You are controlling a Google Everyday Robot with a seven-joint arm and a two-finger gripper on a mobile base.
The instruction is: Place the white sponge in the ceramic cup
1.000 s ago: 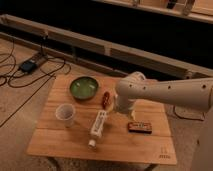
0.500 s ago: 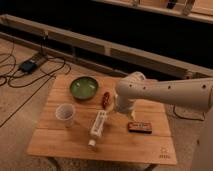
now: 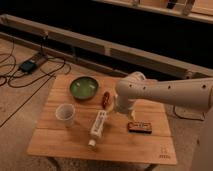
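The ceramic cup [image 3: 65, 114] is a pale round cup standing upright on the left part of the wooden table [image 3: 105, 142]. The white sponge does not show; it may be hidden behind the arm. My white arm [image 3: 165, 93] reaches in from the right over the middle of the table. Its gripper [image 3: 119, 108] points down near the table's centre, to the right of the cup, close to the white tube and the red object.
A shallow green bowl [image 3: 83, 87] sits at the back left. A long white tube with a cap [image 3: 97, 126] lies in the middle. A small red object [image 3: 105, 98] lies behind it. A brown bar [image 3: 139, 127] lies to the right. Cables [image 3: 30, 65] run on the floor at left.
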